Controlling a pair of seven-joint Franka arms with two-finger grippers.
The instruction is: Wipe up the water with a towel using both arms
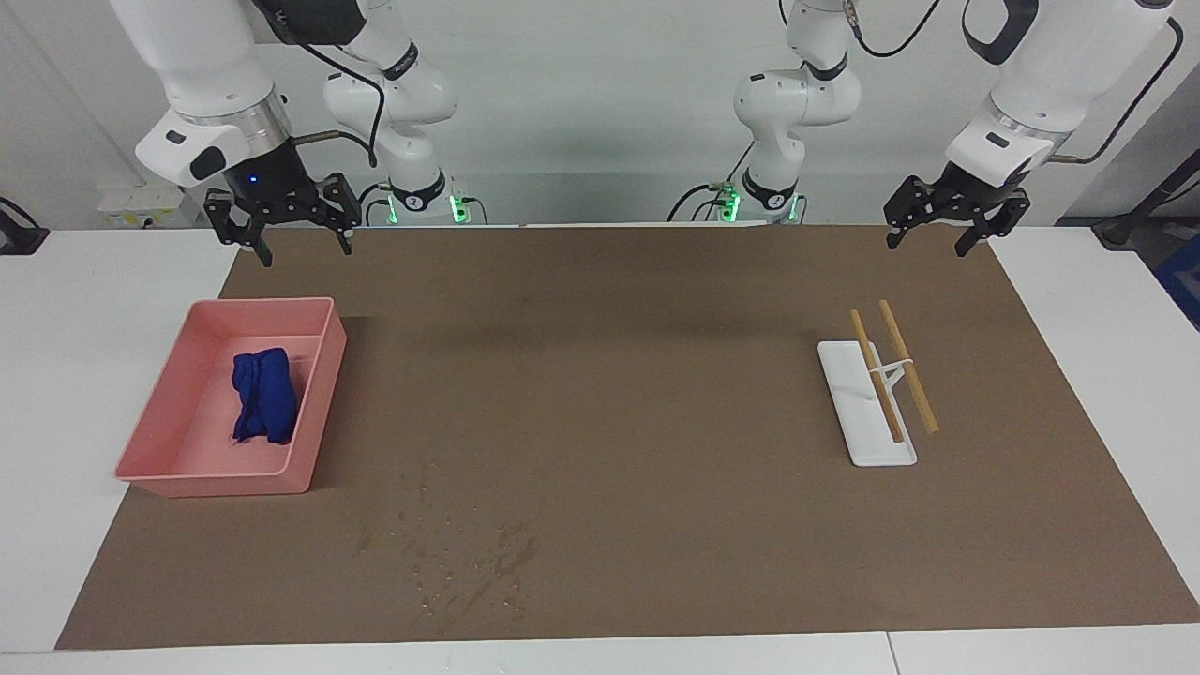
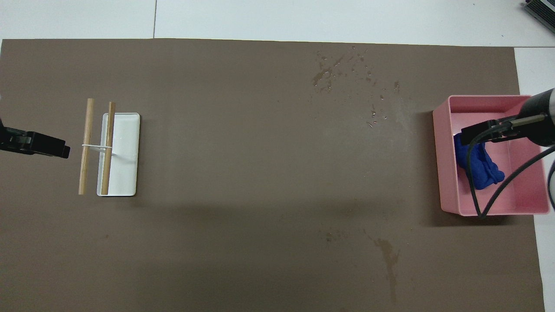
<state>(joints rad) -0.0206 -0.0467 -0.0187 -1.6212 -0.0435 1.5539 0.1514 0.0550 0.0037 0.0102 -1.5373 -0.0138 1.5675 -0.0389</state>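
Observation:
A crumpled blue towel (image 1: 264,394) (image 2: 479,167) lies in a pink bin (image 1: 314,403) (image 2: 446,173) at the right arm's end of the table. Water (image 1: 469,562) (image 2: 347,73) is scattered in drops and small puddles on the brown mat, farther from the robots than the bin and beside it. My right gripper (image 1: 305,248) hangs open and empty, high over the mat by the bin and well clear of the towel. At the other end my left gripper (image 1: 928,244) also hangs open and empty, waiting.
A white tray (image 1: 858,441) (image 2: 125,173) with a small stand (image 2: 97,147) holding two wooden sticks (image 1: 891,375) sits toward the left arm's end. A dark dried stain (image 2: 388,255) marks the mat nearer to the robots. White table borders the mat.

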